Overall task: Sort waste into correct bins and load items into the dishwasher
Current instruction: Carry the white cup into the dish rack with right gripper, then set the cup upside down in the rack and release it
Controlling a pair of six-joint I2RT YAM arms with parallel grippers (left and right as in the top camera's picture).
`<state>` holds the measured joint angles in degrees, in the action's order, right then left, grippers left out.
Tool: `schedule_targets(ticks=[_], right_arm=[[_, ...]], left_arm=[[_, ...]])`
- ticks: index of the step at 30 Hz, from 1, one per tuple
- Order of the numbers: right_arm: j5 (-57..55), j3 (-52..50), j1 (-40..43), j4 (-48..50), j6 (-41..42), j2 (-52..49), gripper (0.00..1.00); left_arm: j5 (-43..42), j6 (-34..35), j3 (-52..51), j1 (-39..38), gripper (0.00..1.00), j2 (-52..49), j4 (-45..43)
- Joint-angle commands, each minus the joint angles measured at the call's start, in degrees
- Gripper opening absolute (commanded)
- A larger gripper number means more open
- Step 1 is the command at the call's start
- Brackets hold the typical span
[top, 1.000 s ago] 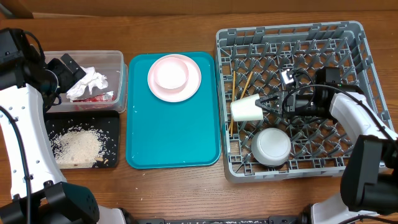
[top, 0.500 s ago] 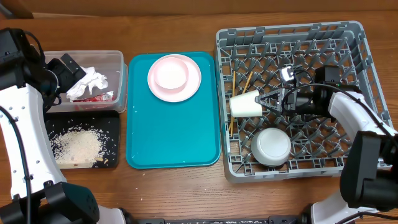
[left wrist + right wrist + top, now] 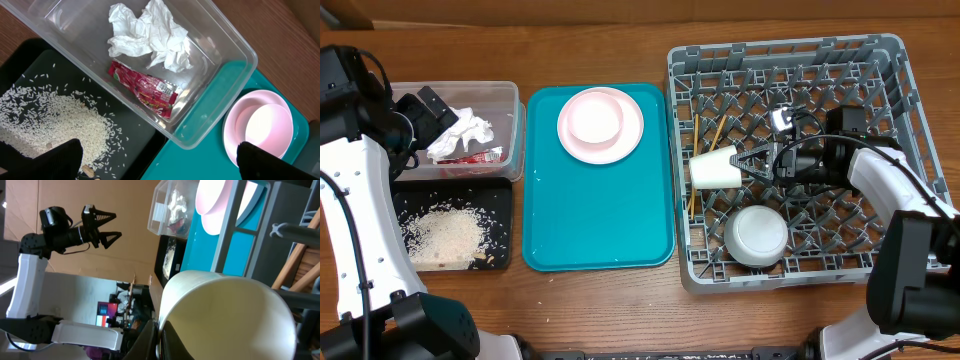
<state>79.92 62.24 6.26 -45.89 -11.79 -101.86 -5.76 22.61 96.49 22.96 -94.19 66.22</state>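
Wooden table (image 3: 620,310) bears the dish rack (image 3: 782,44). The right claw (image 3: 757,163), spread, sits just behind the cream cup (image 3: 715,169), which is tipped sideways, probably so the pegs cradle it. The left claw (image 3: 435,108) hangs wide over the clear tub (image 3: 470,87).

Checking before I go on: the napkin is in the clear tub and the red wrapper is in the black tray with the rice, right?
Not quite: the red wrapper lies in the clear tub beside the napkin, as the left wrist view shows. The black tray holds the rice.
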Motion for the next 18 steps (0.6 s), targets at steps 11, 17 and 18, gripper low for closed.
schedule_targets(ticks=[11, 17, 18], right_arm=[[-4.94, -0.52, -1.9, 7.26, 10.14, -0.39, 0.04], [-14.78, -0.74, -1.73, 6.56, 13.14, -0.39, 0.09], [-14.82, -0.74, -1.57, 6.6, 13.14, -0.39, 0.11]], left_arm=[[-0.2, 1.2, 0.74, -0.11, 1.0, -0.2, -0.04], [-0.2, 1.2, 0.74, -0.11, 1.0, -0.2, -0.04], [-0.2, 1.22, 0.74, -0.11, 1.0, -0.2, -0.04]])
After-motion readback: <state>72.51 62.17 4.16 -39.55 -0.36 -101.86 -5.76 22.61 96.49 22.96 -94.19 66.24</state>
